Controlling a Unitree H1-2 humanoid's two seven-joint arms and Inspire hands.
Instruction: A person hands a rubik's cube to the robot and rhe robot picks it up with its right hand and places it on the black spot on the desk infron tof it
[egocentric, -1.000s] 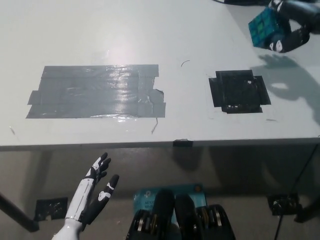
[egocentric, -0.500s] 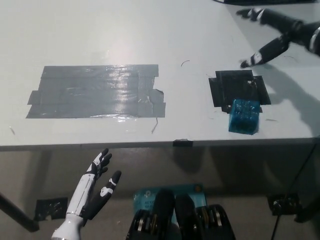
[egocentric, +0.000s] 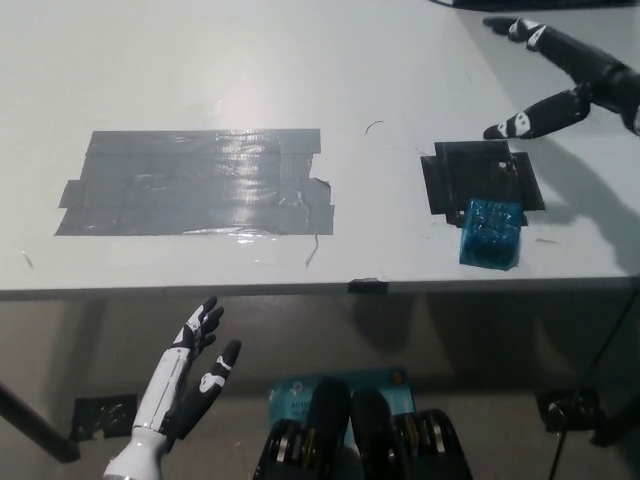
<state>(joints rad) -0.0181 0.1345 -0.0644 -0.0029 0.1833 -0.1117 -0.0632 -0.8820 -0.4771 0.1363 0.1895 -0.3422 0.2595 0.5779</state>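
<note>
With our right hand (egocentric: 575, 85) spread empty above, cube (egocentric: 491, 232) sits toward us, overlapping black spot (egocentric: 480, 180); left hand (egocentric: 195, 365) open below desk.

White left hand (egocentric: 190, 375), black-tipped; black right hand (egocentric: 565, 75).

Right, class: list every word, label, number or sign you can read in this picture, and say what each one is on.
Nothing can be read.
Blue label on the floor under the table: it has print, too blurred to read.
Cube, black patch and grey tape: no text visible.
</note>
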